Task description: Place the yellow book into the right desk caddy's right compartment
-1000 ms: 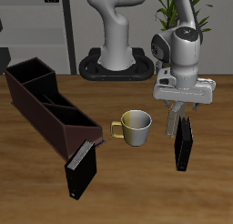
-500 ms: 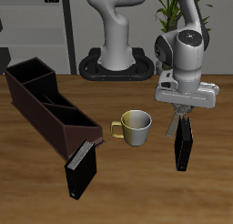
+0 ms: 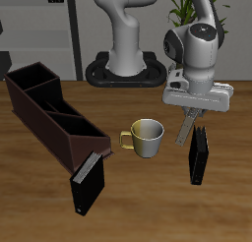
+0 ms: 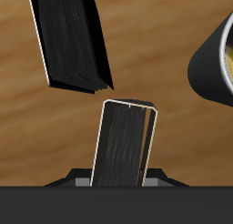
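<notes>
My gripper (image 3: 191, 112) is shut on the yellow book (image 3: 186, 127), a thin book that shows grey edge-on, and holds it tilted a little above the table. In the wrist view the held book (image 4: 123, 141) shows dark with a pale rim, sticking out from my gripper (image 4: 116, 178). The right desk caddy (image 3: 39, 113), a long maroon-brown box with three cells, lies left of the mug in the exterior view, well apart from my gripper. I cannot tell which end cell is the right compartment.
A thicker black book (image 3: 200, 155) stands upright just below the held book; it also shows in the wrist view (image 4: 71, 41). A metal mug (image 3: 148, 136) stands between gripper and caddy. Another black book leans at the caddy's near end.
My gripper has shifted slightly with the thin book, which is now tilted more. Nothing else has moved.
</notes>
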Robot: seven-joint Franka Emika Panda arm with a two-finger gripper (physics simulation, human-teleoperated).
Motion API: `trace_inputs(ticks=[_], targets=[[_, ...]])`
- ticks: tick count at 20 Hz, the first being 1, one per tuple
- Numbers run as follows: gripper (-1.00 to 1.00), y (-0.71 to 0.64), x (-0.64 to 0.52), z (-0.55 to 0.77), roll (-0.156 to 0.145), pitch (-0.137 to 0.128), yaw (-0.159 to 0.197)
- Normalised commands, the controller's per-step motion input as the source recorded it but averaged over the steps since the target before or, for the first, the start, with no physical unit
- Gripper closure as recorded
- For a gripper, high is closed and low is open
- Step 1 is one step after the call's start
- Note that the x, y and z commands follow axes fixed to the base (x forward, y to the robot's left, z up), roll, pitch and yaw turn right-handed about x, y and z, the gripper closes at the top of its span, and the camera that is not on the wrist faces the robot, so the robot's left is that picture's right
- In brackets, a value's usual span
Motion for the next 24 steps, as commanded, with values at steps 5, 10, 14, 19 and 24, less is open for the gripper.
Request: trace_inputs(ticks=[5, 10, 14, 19, 24], targets=[[1.0, -0.13, -0.1, 0.25, 0.028, -0.022, 0.055], [1.0, -0.26, -0.3, 0.32, 0.02, -0.058, 0.084], [1.0, -0.46, -0.3, 0.3, -0.054, -0.04, -0.038], [1.0, -0.44, -0.31, 0.29, -0.05, -0.063, -0.036], [1.0, -0.47, -0.29, 0.28, -0.06, -0.055, -0.044]])
